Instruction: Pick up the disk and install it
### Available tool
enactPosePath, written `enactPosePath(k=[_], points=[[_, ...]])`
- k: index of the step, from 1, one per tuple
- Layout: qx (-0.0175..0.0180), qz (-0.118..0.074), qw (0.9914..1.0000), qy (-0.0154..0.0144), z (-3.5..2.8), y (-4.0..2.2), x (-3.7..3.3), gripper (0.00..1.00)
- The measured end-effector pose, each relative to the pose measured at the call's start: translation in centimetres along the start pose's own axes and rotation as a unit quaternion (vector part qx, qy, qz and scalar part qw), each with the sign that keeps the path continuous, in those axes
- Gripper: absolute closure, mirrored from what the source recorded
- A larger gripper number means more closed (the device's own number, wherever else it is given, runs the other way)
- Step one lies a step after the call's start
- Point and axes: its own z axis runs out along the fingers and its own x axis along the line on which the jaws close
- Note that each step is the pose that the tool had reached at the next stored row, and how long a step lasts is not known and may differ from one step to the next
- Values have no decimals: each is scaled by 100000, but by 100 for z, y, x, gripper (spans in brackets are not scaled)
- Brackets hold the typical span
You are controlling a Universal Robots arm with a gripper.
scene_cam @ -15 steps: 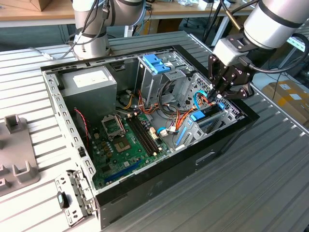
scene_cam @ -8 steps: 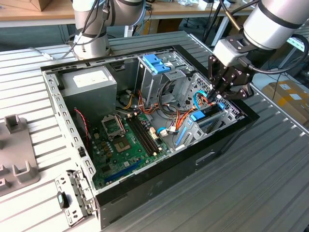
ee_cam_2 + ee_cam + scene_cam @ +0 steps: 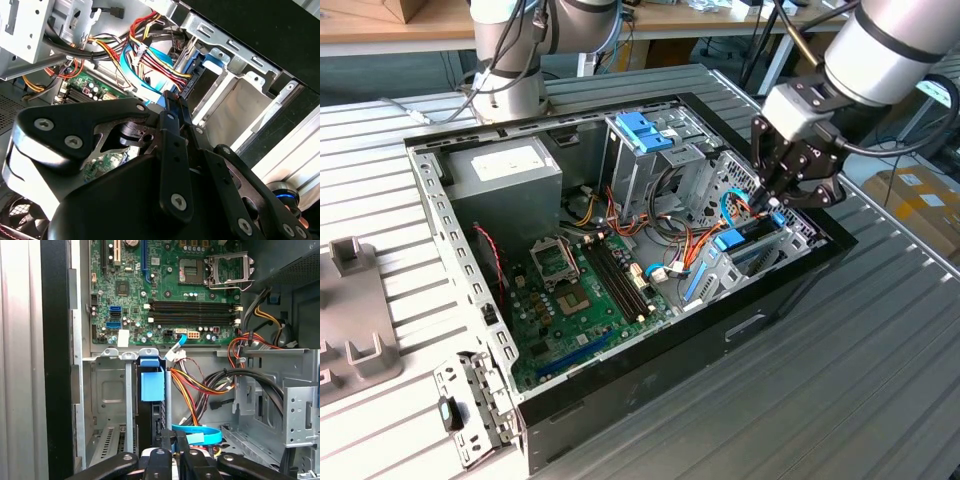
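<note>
- Open computer case (image 3: 620, 370) lying on a ribbed metal table (image 3: 880, 400), green motherboard (image 3: 580, 300) exposed.
- Black gripper (image 3: 770, 205) lowered into the case corner at the exterior view's right, beside orange and blue cables (image 3: 705, 240).
- Fingers (image 3: 167, 445) drawn nearly together, apparently pinching the end of the disk (image 3: 151, 395).
- Disk standing on edge in the metal drive bay (image 3: 112, 405), blue carrier (image 3: 152, 385) facing the first wrist view.

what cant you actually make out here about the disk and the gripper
- Fingertips of the gripper: these can be made out, drawn nearly together.
- The disk: in the first wrist view mostly masked by its blue carrier and the bay's metal rails; whether it is fully seated cannot be told.
</note>
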Motion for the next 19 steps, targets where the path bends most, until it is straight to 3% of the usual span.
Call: enactPosePath(k=[9, 19], points=[[-2, 1, 100000, -2, 23, 15, 66, 84], [-4, 2, 100000, 9, 57, 16, 76, 84]])
